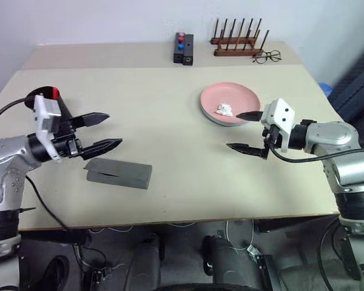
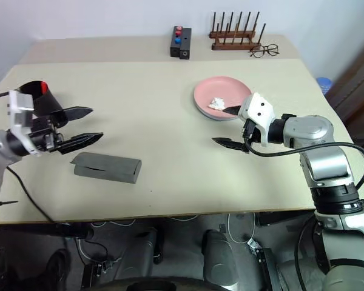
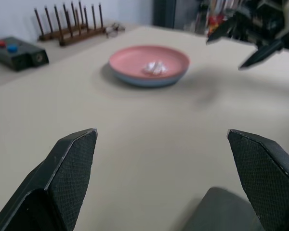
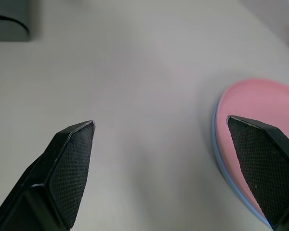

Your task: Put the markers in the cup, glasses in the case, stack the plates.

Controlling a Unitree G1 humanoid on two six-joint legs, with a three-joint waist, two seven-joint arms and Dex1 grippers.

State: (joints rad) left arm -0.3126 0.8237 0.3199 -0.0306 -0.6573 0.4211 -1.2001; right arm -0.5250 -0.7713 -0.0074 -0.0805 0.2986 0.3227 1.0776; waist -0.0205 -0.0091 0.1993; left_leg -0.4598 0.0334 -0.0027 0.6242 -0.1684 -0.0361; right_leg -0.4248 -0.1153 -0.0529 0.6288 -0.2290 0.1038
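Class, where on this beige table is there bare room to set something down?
Widest bare patch: between the grey closed case and the stacked pink-on-blue plates. Crowded: the far edge, with black button box, wooden rack, wire eyeglasses.

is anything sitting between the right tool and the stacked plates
Nothing visible does. The right tool, open and holding nothing, hangs just at the near edge of the pink plate, which sits on the blue plate. Only bare table lies between them. A small white crumpled bit rests on the pink plate.
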